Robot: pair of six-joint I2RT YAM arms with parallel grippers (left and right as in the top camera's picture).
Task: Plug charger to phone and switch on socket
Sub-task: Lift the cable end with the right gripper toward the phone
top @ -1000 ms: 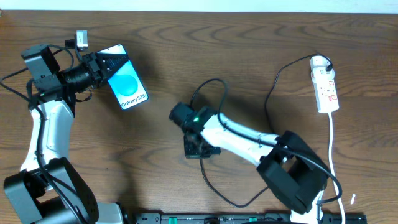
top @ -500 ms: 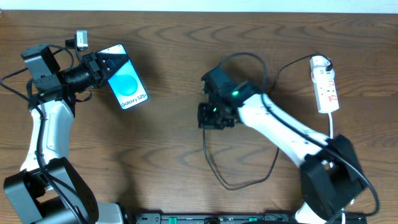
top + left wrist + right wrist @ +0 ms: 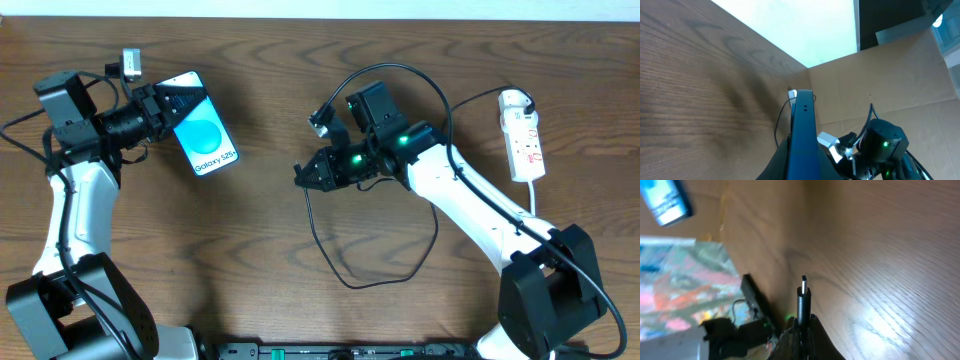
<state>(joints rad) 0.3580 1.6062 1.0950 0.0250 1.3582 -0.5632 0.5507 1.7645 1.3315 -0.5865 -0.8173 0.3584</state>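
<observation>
Charger point(image 3: 804, 299) in right tool point(image 3: 311, 175), arm extended leftward, phone point(image 3: 206, 138) in left tool point(image 3: 163, 104)

Blue-screened phone point(image 3: 205, 135) left, charger point(image 3: 803, 299) centre, socket point(image 3: 524, 140) right

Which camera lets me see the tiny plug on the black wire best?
The right wrist camera: the plug tip sits close up, pinched in the right gripper. Overhead shows the tip only small; left wrist doesn't show the tip.

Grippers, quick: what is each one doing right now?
Left gripper: closed, holding the phone.
Right gripper: closed, holding the charger by its plug end.
</observation>
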